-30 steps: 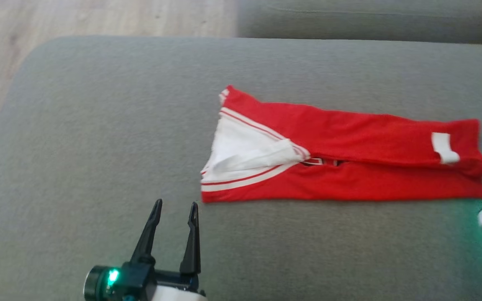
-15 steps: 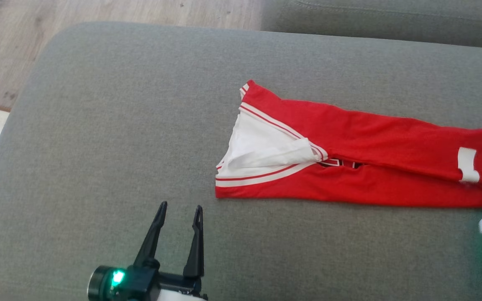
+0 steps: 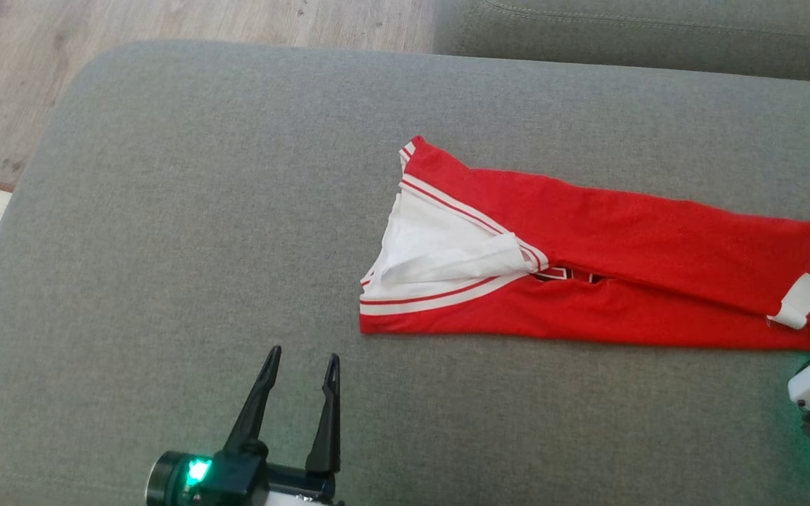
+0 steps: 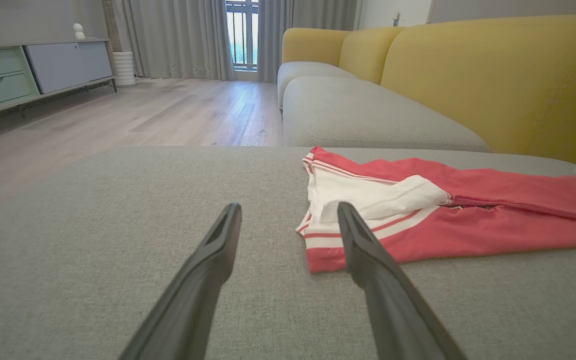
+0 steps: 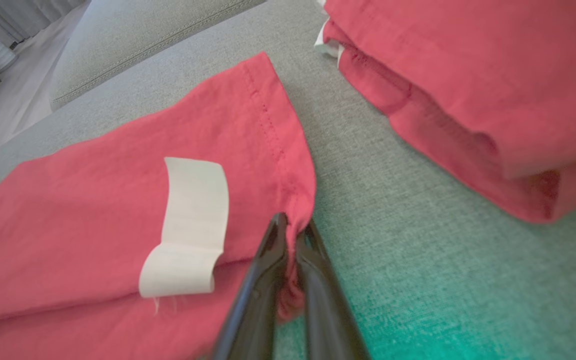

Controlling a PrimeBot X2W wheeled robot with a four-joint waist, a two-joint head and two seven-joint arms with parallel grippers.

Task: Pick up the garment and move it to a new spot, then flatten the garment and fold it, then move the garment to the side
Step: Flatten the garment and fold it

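The garment (image 3: 644, 239), red with white striped trim and apparently a jersey, lies folded into a long strip on the grey cushion (image 3: 187, 211). Its long axis runs left to right, trimmed end toward the robot's left. The right gripper (image 5: 293, 231) is clamped on the garment's right hem corner. The left gripper (image 3: 301, 360) is spread, near the trimmed end.

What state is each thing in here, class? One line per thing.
Red jersey, folded lengthwise, flat on the cushion.
White label, curled at one end.
Left pincer, open, clear of the jersey.
Right pincer, shut on the jersey's corner.
Second red garment, folded.
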